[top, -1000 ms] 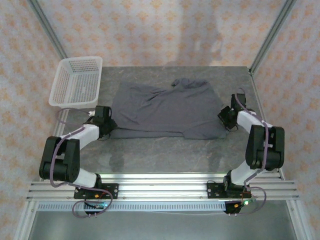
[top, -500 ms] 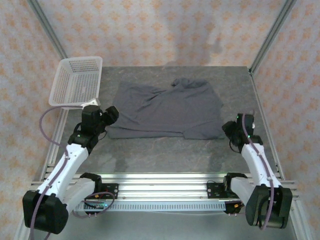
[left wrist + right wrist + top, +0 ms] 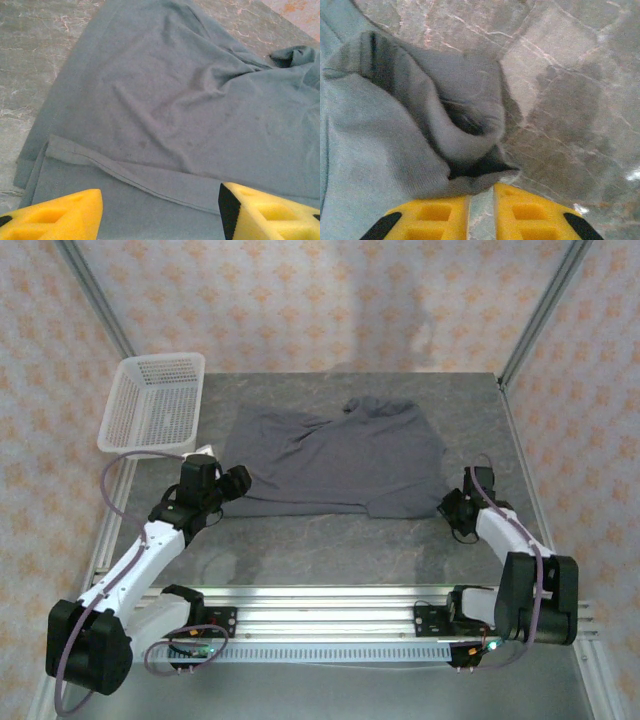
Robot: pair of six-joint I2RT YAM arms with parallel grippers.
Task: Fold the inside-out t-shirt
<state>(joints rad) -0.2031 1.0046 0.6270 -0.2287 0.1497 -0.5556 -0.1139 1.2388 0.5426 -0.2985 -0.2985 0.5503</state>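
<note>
Grey marble table (image 3: 330, 540), slate t-shirt (image 3: 340, 460), white basket (image 3: 150, 405)

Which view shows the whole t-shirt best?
The top external view: the t-shirt lies spread on the table, nearly whole outline visible. The left wrist view gives a close hemmed stretch; the right wrist view, a bunched corner.

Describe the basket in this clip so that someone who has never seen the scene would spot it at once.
Start from the grey marbled table and go to its far left corner. There sits the basket, a white rectangular tub with mesh walls. It is the one pale, rigid thing there, just left of the dark, wrinkled t-shirt.
</note>
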